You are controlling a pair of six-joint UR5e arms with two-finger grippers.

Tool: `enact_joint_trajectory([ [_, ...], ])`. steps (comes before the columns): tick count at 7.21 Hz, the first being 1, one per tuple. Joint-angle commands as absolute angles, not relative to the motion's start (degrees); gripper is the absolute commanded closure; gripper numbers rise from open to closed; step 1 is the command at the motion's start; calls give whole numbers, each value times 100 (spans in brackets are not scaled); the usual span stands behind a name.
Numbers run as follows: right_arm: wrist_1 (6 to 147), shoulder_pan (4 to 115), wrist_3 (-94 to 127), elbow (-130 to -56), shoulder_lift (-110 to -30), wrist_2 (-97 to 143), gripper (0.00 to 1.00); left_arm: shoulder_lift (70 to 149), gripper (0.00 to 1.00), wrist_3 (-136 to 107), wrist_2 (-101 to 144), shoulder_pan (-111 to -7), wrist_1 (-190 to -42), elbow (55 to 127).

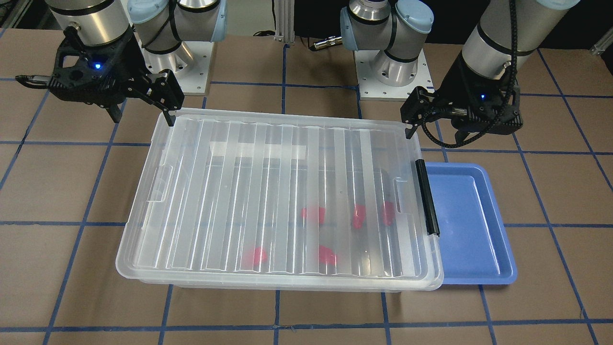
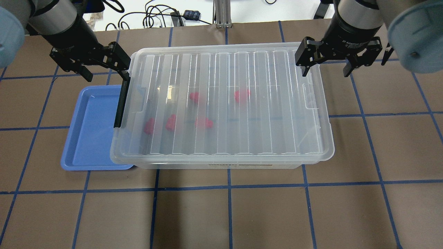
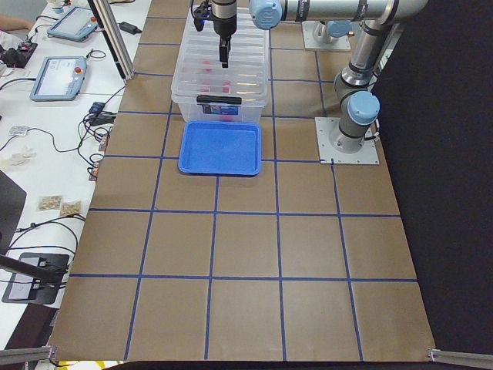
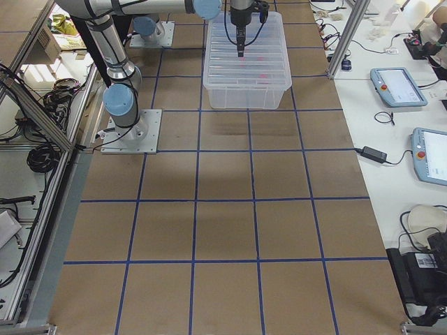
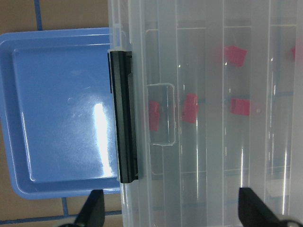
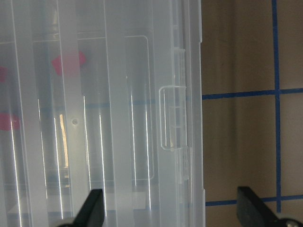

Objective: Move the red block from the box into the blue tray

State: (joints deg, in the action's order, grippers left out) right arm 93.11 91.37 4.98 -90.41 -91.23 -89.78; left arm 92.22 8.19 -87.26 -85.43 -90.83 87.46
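Five small glossy red plastic blocks (image 2: pixel 203 122) lie on the floor of the large clear plastic storage box (image 2: pixel 327 141), all under its ribbed clear lid (image 2: pixel 225 69). The lid sits on the box, so I judge that opening it is the step in hand before any block can be reached. The box's long axis runs across the robot from its left to its right. The blocks are gathered in the half toward the robot's left, and the one nearest that end (image 2: pixel 149 126) is just inside the wall. At that same end a black bar latch (image 2: pixel 121 103) runs along the short side, and the shallow light-blue rectangular plastic tray (image 2: pixel 86 145) lies flat on the table right against the box, its near edge tucked under the overhanging rim. The left gripper (image 2: pixel 104 73) hangs above the middle of that end with its jaws spread wide and holding nothing. In the left wrist view its two fingertips (image 5: pixel 94 210) stand either side of the latch, so the gap is set across the bar's length. The right gripper (image 2: pixel 325 71) hovers over the middle of the opposite end, also wide open and empty, straddling the rim where only a clear moulded tab (image 6: pixel 171 118) shows and no black bar. The left arm is the nearer one to latch, blocks and tray alike, so the blocks lie below and inboard of its gripper, and the tray below and outboard.
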Motion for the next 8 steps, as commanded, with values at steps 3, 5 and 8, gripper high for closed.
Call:
enact_joint_trajectory([
  [3,9273,9141,492,-9009,-9123,-8973,0,9044,0,818,-8710,-8543,-9193,8718],
  [5,9351,9071,118,-9087,-9001,-8965,0,9070,0,843,-8719,-8525,-9193,8736],
  [8,9788,8721,-316,-9551,-8492,-8974,0,9114,0,870,-8736,-8508,-9185,8754],
])
